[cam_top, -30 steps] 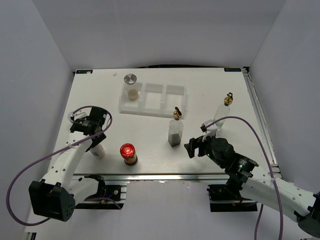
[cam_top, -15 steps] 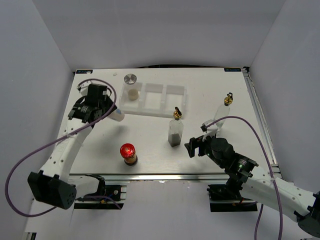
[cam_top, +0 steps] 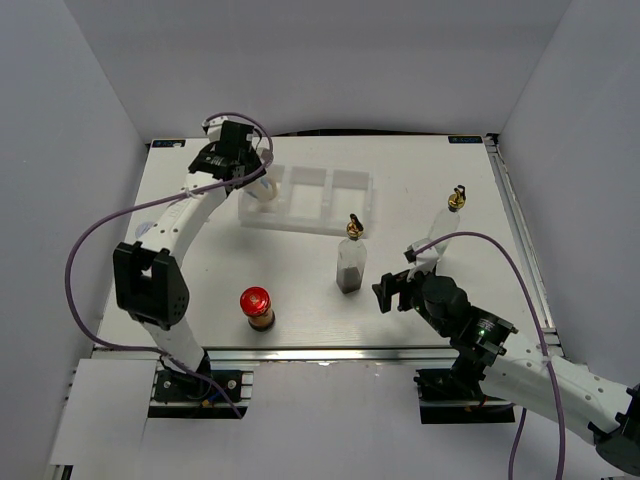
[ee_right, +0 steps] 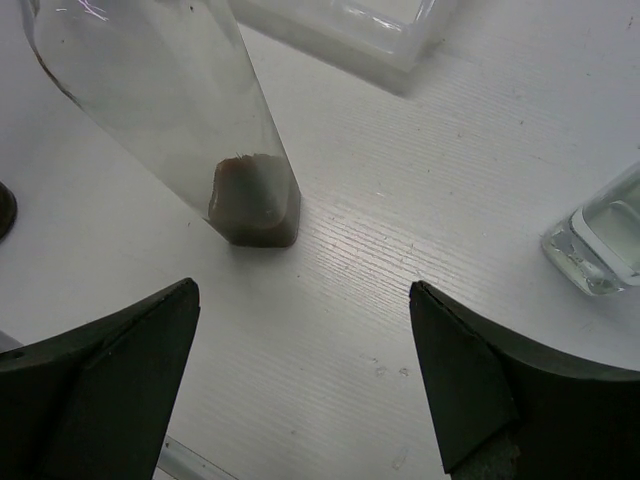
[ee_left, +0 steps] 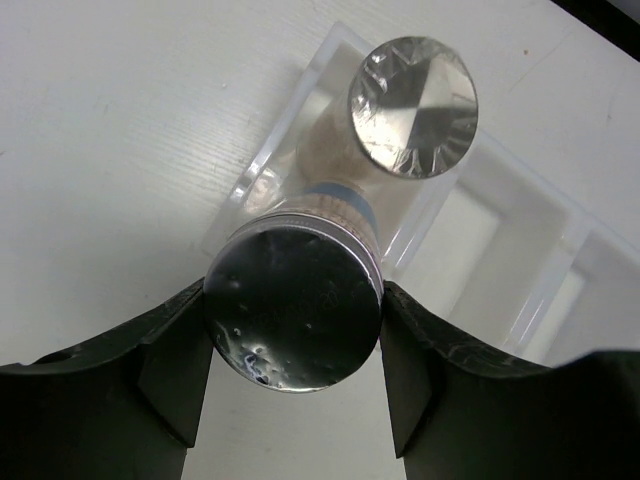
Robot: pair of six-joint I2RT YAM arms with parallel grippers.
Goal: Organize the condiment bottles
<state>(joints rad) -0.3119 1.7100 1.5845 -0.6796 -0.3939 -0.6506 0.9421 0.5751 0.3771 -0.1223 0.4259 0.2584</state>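
Note:
My left gripper (ee_left: 293, 330) is shut on the silver lid of a small jar (ee_left: 293, 300) and holds it at the near left corner of the white tray (ee_left: 500, 250). A second silver-lidded jar (ee_left: 412, 107) stands in the tray's left compartment just beyond. From above, the left gripper (cam_top: 243, 163) sits over that compartment. A red-lidded jar (cam_top: 256, 303) stands near the front. My right gripper (cam_top: 392, 292) is open with nothing in it, close to the tall gold-spouted bottle (cam_top: 351, 262). That bottle (ee_right: 200, 130) has brown contents at its base.
Another clear gold-spouted bottle (cam_top: 450, 215) stands at the right, and its base (ee_right: 605, 245) shows in the right wrist view. The tray's middle and right compartments (cam_top: 340, 195) hold nothing. The table's right rail (cam_top: 520, 240) runs beside the right arm.
The left arm has carried the silver-lidded jar from the front left of the table back to the tray's left compartment. The right arm has not moved.

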